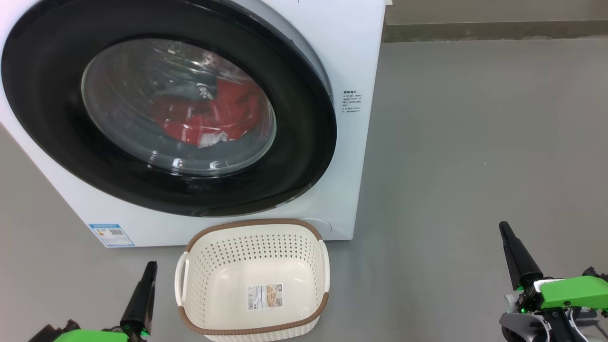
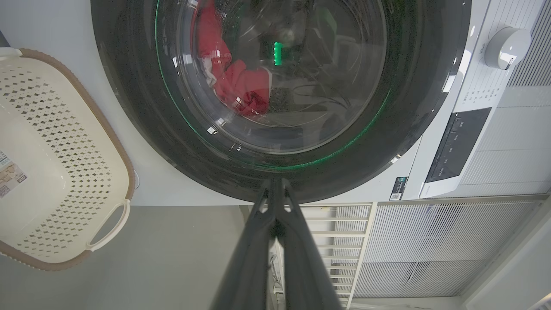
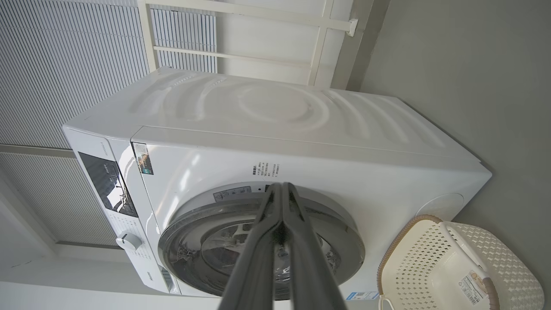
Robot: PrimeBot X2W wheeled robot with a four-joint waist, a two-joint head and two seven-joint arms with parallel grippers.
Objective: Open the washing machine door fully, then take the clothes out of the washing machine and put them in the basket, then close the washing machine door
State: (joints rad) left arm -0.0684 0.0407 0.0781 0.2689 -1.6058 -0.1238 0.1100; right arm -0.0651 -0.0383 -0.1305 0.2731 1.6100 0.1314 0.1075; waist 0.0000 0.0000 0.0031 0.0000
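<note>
In the head view, the big white front-loading washing machine (image 1: 351, 57) stands on the grey floor (image 1: 475, 142). Its round door (image 1: 304, 156), with a glossy black rim and a clear glass bowl, is shut against the front. Bright red fabric clothes (image 1: 209, 118) lie in the drum behind the glass. The cream perforated plastic basket (image 1: 251, 222) with a brown woven-look rim sits just before the machine. The left gripper (image 1: 151, 266) hangs at lower left and the right gripper (image 1: 506, 232) at lower right.

In the left wrist view, the left gripper is clenched on nothing, its tips meeting.

In the right wrist view, the right gripper is likewise pressed together and empty.
</note>
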